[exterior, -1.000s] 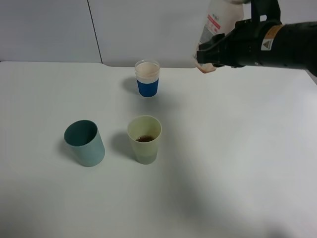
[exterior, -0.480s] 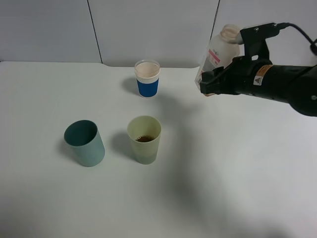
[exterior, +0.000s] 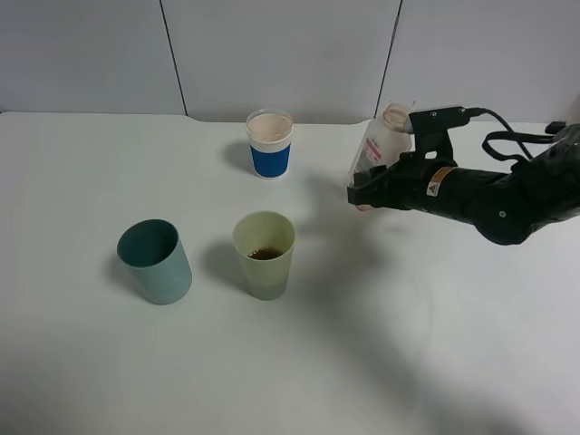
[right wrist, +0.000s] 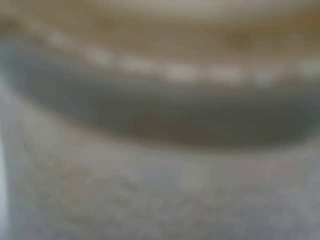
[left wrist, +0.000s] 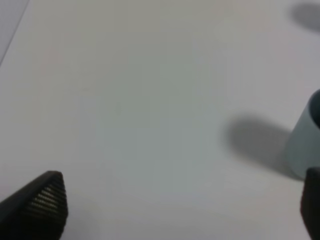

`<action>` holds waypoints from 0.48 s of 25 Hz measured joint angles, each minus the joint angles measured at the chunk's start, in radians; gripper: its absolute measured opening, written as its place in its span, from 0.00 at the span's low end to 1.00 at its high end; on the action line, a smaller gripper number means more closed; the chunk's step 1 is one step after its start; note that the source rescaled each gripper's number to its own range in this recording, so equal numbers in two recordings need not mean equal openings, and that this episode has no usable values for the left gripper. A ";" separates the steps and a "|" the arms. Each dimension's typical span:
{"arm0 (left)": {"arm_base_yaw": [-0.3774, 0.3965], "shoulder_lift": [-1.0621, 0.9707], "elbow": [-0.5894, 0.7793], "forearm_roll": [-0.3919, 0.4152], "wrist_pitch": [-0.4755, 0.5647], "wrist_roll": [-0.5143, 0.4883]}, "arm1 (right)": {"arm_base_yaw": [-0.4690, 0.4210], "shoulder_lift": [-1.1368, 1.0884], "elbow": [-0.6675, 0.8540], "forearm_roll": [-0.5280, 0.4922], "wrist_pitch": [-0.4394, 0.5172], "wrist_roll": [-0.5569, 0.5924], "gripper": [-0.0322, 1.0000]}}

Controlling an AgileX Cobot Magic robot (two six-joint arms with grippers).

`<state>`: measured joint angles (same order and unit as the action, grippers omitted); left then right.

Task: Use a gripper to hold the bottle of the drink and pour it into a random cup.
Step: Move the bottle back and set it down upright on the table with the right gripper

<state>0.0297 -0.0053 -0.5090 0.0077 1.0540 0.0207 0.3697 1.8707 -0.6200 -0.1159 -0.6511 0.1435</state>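
Right, nearest the front edge of the white tabletop (exterior: 435,362) sit two tumblers side by side: the teal tumbler (exterior: 155,261) toward the left edge, standing upright, and just beside it the pale yellow-green cup (exterior: 265,255), upright, with a shallow pool of brown drink (exterior: 265,254) showing in its bottom. Further back, near the far edge, stands the white cup with a blue band (exterior: 270,143), upright and well apart from the other two. Over toward the right edge, level with the stretch between the yellow-green cup and the banded one, the right gripper (exterior: 365,194) comes in on its black arm, fingers clenched around the bottle (exterior: 377,149), which leans with its open neck up and away from the cups; its white-and-red label faces the camera. Whether the bottle's base touches the tabletop cannot be told. The right wrist view is a close blur of pale plastic and brownish tint, nothing sharper than that. In the left wrist view the left gripper (left wrist: 175,210) hangs over bare tabletop, its two black fingers (left wrist: 42,202) standing wide apart and released, with the teal tumbler's side just at the frame edge.
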 joint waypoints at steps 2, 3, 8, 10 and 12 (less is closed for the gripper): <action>0.000 0.000 0.000 0.000 0.000 0.000 | 0.000 0.012 0.000 0.005 0.000 0.000 0.04; 0.000 0.000 0.000 0.000 0.000 0.000 | 0.000 0.014 0.000 0.006 0.000 0.000 0.04; 0.000 0.000 0.000 0.000 0.000 0.000 | 0.000 0.015 0.000 0.010 0.004 0.000 0.04; 0.000 0.000 0.000 0.000 0.000 0.000 | 0.000 0.015 0.000 0.015 0.006 0.000 0.04; 0.000 0.000 0.000 0.000 0.000 0.000 | 0.000 0.015 0.000 0.032 0.026 0.000 0.04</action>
<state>0.0297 -0.0053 -0.5090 0.0077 1.0540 0.0207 0.3697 1.8854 -0.6200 -0.0843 -0.6247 0.1435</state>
